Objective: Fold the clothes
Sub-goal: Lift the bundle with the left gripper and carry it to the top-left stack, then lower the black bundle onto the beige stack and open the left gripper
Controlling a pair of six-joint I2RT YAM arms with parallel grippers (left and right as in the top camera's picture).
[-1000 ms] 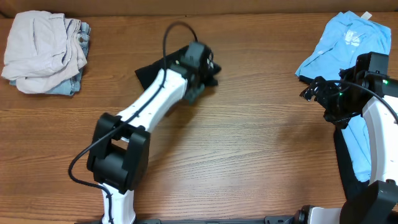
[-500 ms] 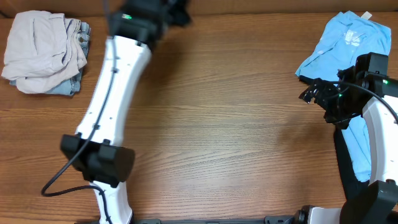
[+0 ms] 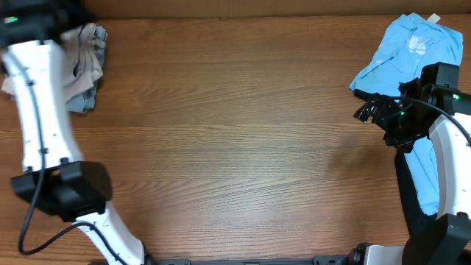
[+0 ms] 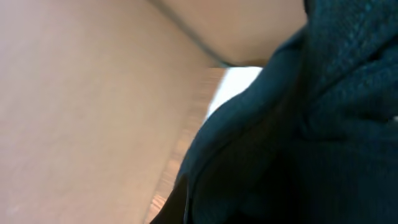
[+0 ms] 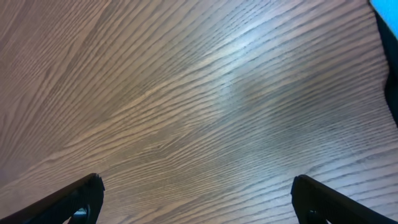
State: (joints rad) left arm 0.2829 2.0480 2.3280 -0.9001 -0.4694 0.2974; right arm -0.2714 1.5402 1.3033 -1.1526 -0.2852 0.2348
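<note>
The black T-shirt [image 4: 311, 124] fills the right side of the left wrist view, close against the camera; it does not show on the table in the overhead view. My left gripper [image 3: 40, 10] is at the far back left corner, partly out of frame, shut on the black T-shirt; its fingers are hidden by the fabric. The light blue shirt [image 3: 408, 51] lies crumpled at the back right. My right gripper [image 3: 370, 110] [image 5: 198, 208] is open and empty over bare wood, just left of the blue shirt.
A pile of beige and denim clothes [image 3: 82, 68] lies at the back left, beside my left arm [image 3: 40, 110]. More light blue fabric [image 3: 427, 173] lies under the right arm at the right edge. The wooden table [image 3: 235, 147] spans the middle.
My left arm has swung from the table's back middle to the far back left corner, carrying the black T-shirt off the table. The right arm has not moved.
</note>
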